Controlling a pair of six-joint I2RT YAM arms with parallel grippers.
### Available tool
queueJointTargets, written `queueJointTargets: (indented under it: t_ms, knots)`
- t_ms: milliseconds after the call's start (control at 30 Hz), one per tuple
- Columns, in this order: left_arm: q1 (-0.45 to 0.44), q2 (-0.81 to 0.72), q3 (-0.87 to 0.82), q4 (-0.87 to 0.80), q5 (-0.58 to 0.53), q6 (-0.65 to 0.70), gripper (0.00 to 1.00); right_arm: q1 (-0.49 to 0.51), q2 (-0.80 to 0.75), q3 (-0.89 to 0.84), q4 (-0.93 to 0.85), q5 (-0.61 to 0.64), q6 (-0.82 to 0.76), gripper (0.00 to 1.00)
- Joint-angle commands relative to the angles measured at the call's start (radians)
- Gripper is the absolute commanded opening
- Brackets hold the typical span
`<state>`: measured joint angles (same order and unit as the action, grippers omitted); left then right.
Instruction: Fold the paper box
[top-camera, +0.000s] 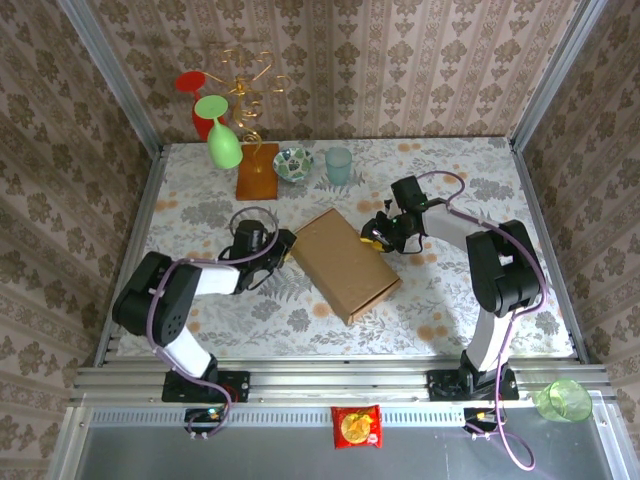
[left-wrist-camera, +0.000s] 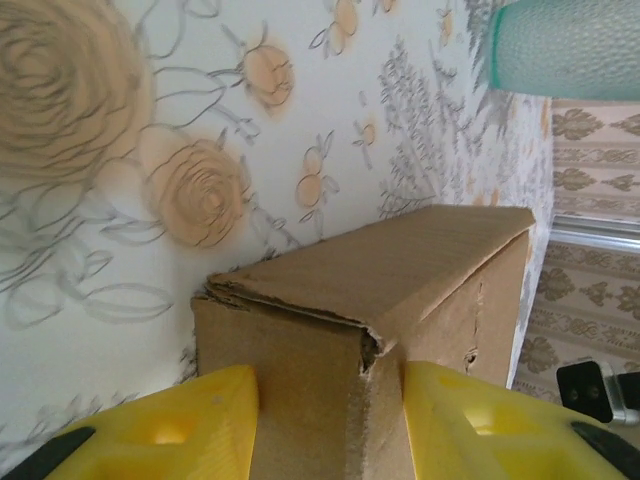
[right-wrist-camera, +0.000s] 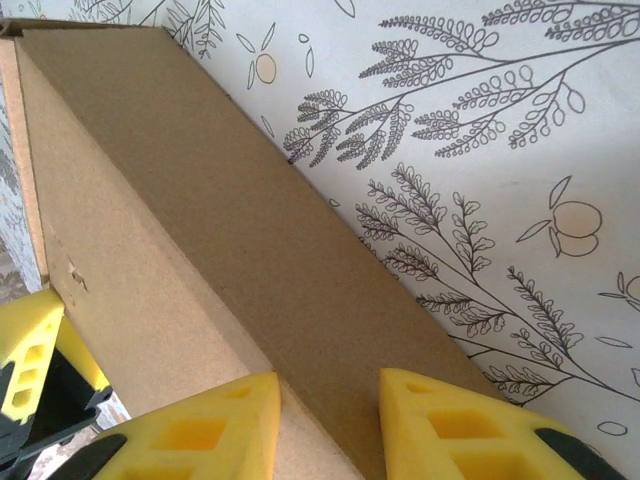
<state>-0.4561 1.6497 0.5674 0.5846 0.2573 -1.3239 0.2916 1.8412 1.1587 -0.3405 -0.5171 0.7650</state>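
Observation:
The paper box (top-camera: 345, 262), a plain brown closed carton, lies diagonally in the middle of the table. My left gripper (top-camera: 284, 243) is at its left end. In the left wrist view the yellow fingers (left-wrist-camera: 200, 420) stand apart in front of a torn corner of the box (left-wrist-camera: 400, 270), open. My right gripper (top-camera: 376, 237) is at the box's far right edge. In the right wrist view its fingers (right-wrist-camera: 455, 420) sit open on either side of a long edge of the box (right-wrist-camera: 230, 230). A yellow finger of the left gripper (right-wrist-camera: 25, 350) shows at that view's left edge.
At the back stand an orange-brown wooden slab (top-camera: 257, 170) with a gold wire stand (top-camera: 245, 75), a green glass (top-camera: 222, 140), a red glass (top-camera: 192, 85), a patterned bowl (top-camera: 293, 162) and a teal cup (top-camera: 338, 165). A green cup (top-camera: 563, 398) and a snack packet (top-camera: 355, 426) lie off the table in front.

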Motion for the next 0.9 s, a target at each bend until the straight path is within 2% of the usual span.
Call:
queueJointTargets:
  t_ms: [0,200,367,533,667,767,867]
  knots:
    - [-0.047,0.068,0.020,0.121,0.030,-0.033,0.41,0.027,0.039,0.017,0.012,-0.069,0.021,0.32]
    - [-0.081,0.108,0.022,0.198,0.024,-0.058,0.40,0.029,0.049,0.033,-0.009,-0.074,0.010,0.32]
    - [-0.090,-0.012,-0.030,0.115,-0.011,-0.039,0.44,0.019,0.030,0.025,-0.031,-0.025,0.011,0.32]
    - [-0.089,-0.243,-0.100,-0.078,-0.043,0.007,0.49,0.008,-0.012,0.001,-0.027,0.035,0.038,0.32]
    - [-0.094,-0.435,-0.094,-0.350,-0.039,0.066,0.53,0.006,-0.033,-0.002,-0.028,0.056,0.052,0.33]
    - [-0.130,-0.542,-0.090,-0.506,-0.028,0.080,0.54,0.006,-0.042,-0.008,-0.028,0.061,0.056,0.33]
    - [-0.215,-0.594,-0.099,-0.555,-0.029,0.049,0.54,0.005,-0.043,-0.023,-0.021,0.062,0.058,0.34]
